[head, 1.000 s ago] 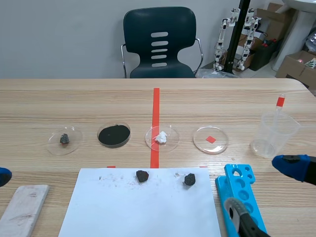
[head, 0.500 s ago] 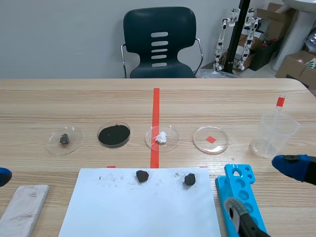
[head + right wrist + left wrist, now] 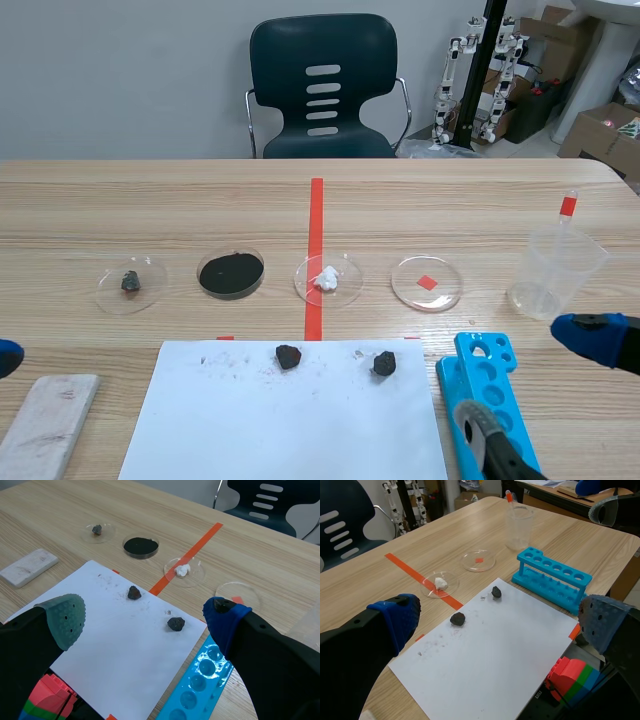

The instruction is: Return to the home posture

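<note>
Both arms sit low at the table's near edge, one at each side. My left gripper [image 3: 500, 620] is open and holds nothing; its view looks over the white paper sheet [image 3: 495, 665] with two dark rocks [image 3: 457, 619] [image 3: 496, 592]. In the scene view only its blue fingertip [image 3: 5, 357] shows at the left edge. My right gripper [image 3: 145, 615] is also open and holds nothing, above the paper's near right corner and the blue tube rack [image 3: 197, 685]. In the scene view its fingers [image 3: 590, 335] stand apart over the rack [image 3: 485, 365].
Several petri dishes stand in a row beyond the paper: one with a small stone [image 3: 130, 282], one with black powder [image 3: 231, 272], one with white material [image 3: 327, 278], one with nothing in it [image 3: 427, 283]. A clear beaker [image 3: 555, 272] stands at the right, a grey block [image 3: 48, 420] near left.
</note>
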